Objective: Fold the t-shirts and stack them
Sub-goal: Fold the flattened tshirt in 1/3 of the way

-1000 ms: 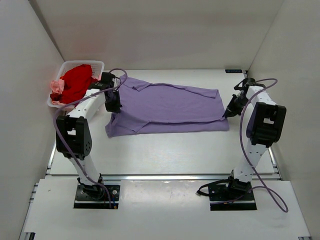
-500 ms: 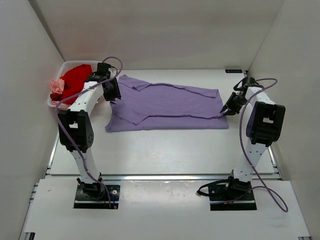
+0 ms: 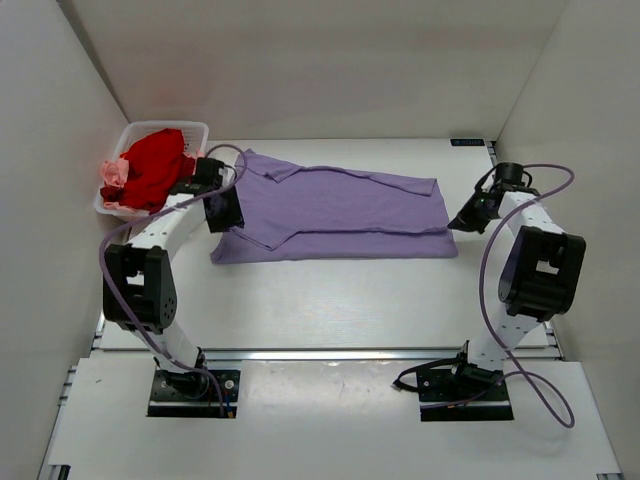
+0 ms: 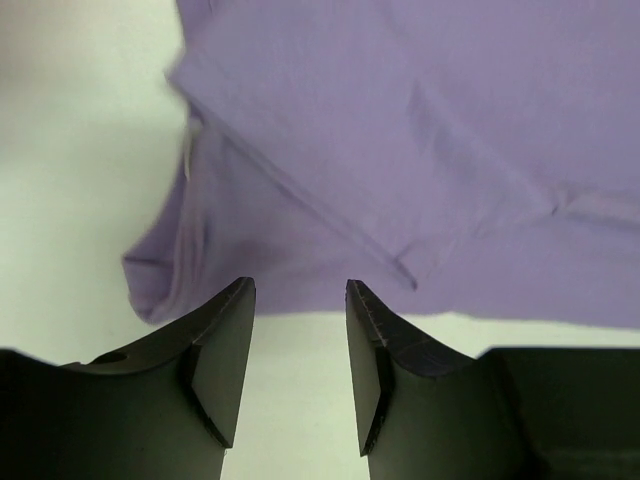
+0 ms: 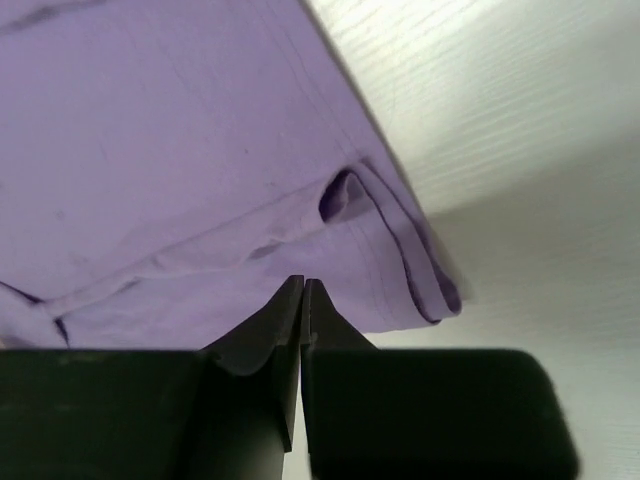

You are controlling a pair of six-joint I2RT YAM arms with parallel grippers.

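Observation:
A lavender t-shirt [image 3: 340, 215] lies flat on the table, folded lengthwise, its neck end to the left. My left gripper [image 3: 226, 212] stands open at the shirt's left end; in the left wrist view its gripper [image 4: 300, 300] has only bare table between the fingers, with the lavender cloth [image 4: 420, 150] just ahead. My right gripper [image 3: 458, 223] is shut at the shirt's right front corner. In the right wrist view its tips [image 5: 302, 288] meet over the hem [image 5: 400, 250], and no cloth shows between them. A red t-shirt [image 3: 155, 165] and a pale pink one [image 3: 112, 172] lie in the basket.
The white plastic basket [image 3: 190, 126] stands at the back left corner, close behind my left arm. White walls enclose the table on the left, back and right. A metal rail [image 3: 330, 353] runs along the near edge. Purple cables loop off both arms.
My left gripper has opened and let go of the shirt's left end. My right gripper opened, shut again and rose slightly. The shirt's front flap now lies folded over.

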